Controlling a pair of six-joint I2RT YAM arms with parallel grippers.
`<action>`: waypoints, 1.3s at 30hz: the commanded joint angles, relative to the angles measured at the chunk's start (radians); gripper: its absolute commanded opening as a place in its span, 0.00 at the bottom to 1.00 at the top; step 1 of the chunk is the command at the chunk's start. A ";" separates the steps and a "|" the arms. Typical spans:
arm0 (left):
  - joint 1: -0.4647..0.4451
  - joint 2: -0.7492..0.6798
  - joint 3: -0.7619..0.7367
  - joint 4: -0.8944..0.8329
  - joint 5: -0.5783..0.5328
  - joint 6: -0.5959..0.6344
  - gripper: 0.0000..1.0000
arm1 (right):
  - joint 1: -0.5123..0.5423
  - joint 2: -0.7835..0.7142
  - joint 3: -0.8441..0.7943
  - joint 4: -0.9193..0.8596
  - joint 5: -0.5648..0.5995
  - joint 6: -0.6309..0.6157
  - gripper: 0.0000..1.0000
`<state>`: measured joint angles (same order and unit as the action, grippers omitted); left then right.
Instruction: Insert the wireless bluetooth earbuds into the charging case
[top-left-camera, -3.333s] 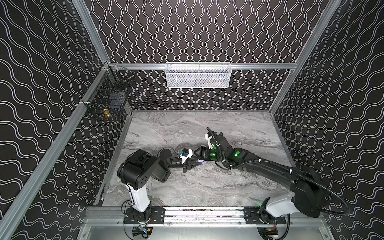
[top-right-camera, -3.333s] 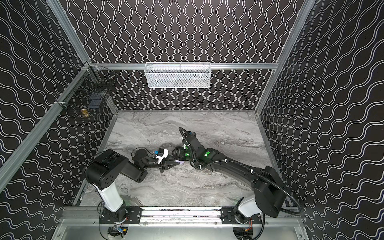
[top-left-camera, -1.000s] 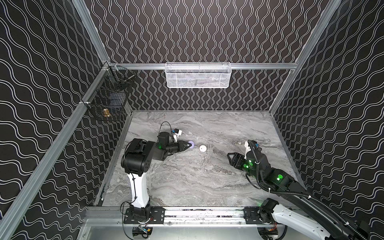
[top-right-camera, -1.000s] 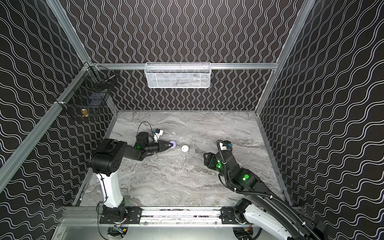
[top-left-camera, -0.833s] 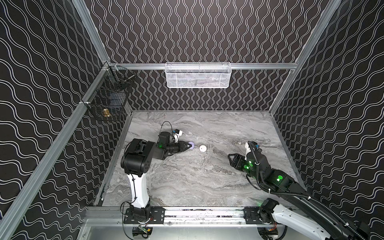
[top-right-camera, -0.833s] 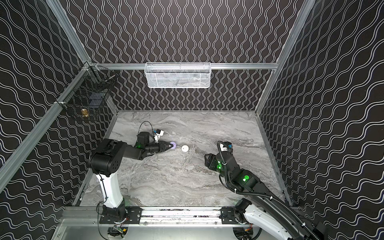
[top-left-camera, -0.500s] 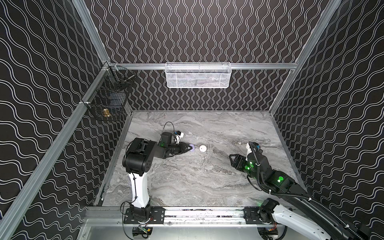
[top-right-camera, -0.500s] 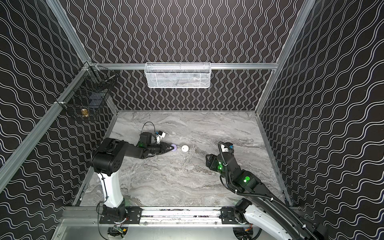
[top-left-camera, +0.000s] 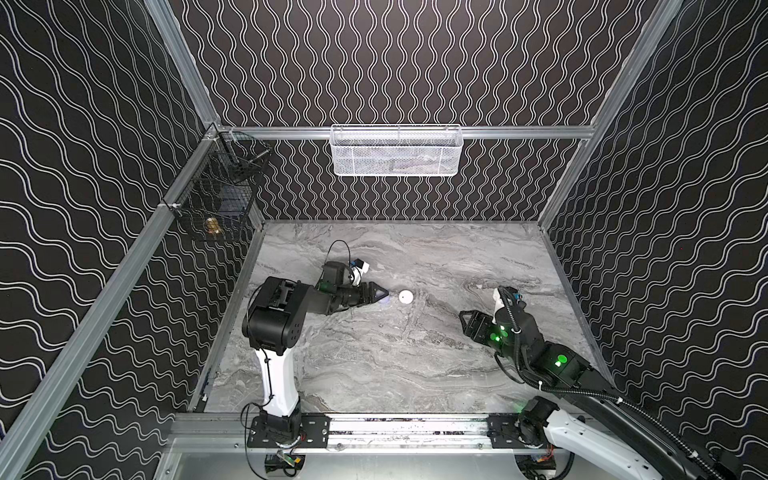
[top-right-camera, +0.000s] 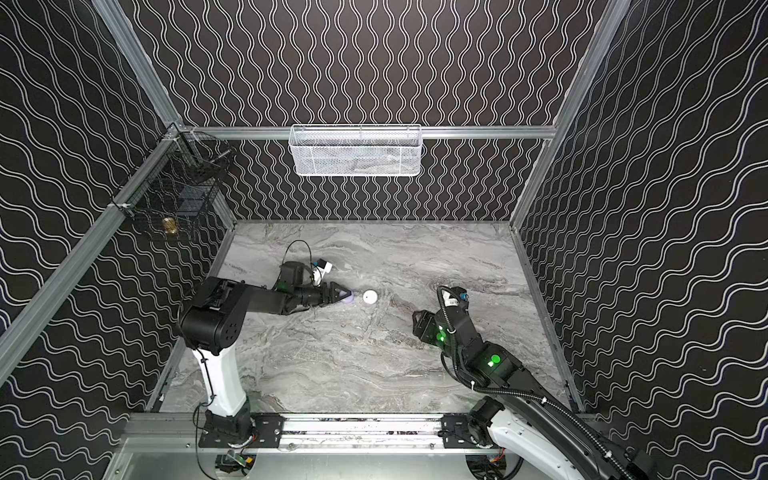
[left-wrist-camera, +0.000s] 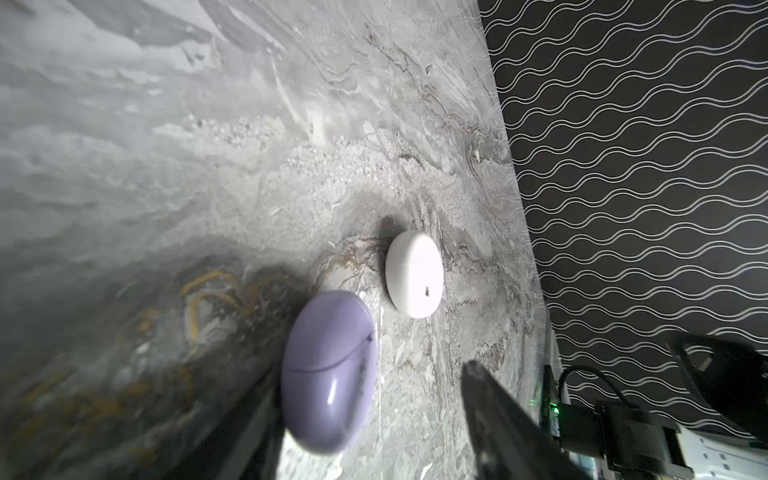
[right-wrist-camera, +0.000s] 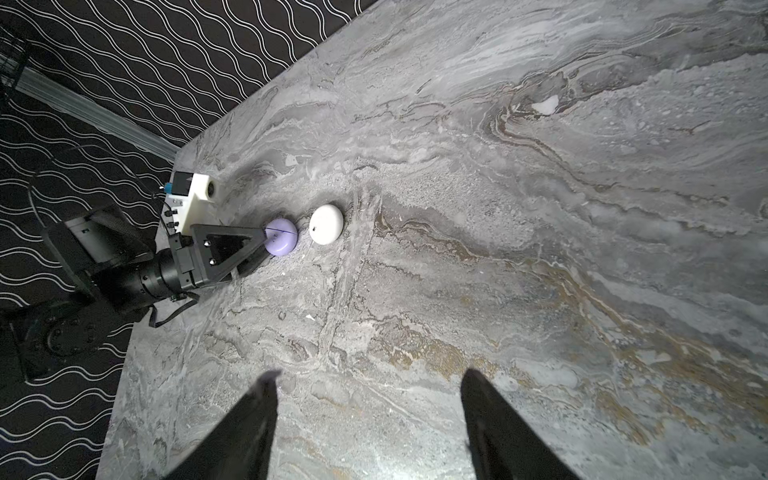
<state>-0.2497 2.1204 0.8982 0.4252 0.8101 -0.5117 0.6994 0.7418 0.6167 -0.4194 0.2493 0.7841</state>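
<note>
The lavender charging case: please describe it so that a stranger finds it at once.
On the grey marble table, find the left claw. The lavender charging case lies closed between its open jaws. Only it is lavender; the round case beside it is white.

The surface (top-left-camera: 374, 365) is grey marble with paler swirls and tan veins, and the walls (top-left-camera: 415, 62) are black with thin white wavy lines. Of the 2 glossy cases, the lavender case (left-wrist-camera: 328, 374) is plain and the white case (left-wrist-camera: 413, 274) has a dark speck. The mesh basket (top-left-camera: 395, 153) is white, the wire basket (top-left-camera: 216, 195) black, and the left arm (top-left-camera: 274, 316) and right arm (top-left-camera: 540, 357) are black with white base links.
</note>
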 joint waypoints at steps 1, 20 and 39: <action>0.010 -0.021 0.007 -0.085 -0.060 0.063 0.86 | 0.000 -0.005 0.000 -0.007 0.015 -0.010 0.71; 0.086 -0.342 0.018 -0.366 -0.123 0.286 0.99 | -0.249 0.034 0.061 -0.038 0.361 -0.223 1.00; 0.418 -0.532 -0.222 -0.038 -0.208 0.539 0.99 | -0.526 0.582 -0.156 0.976 0.352 -0.733 1.00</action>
<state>0.1463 1.5814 0.7136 0.2237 0.5880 0.0055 0.1738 1.2762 0.5003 0.2832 0.5903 0.1959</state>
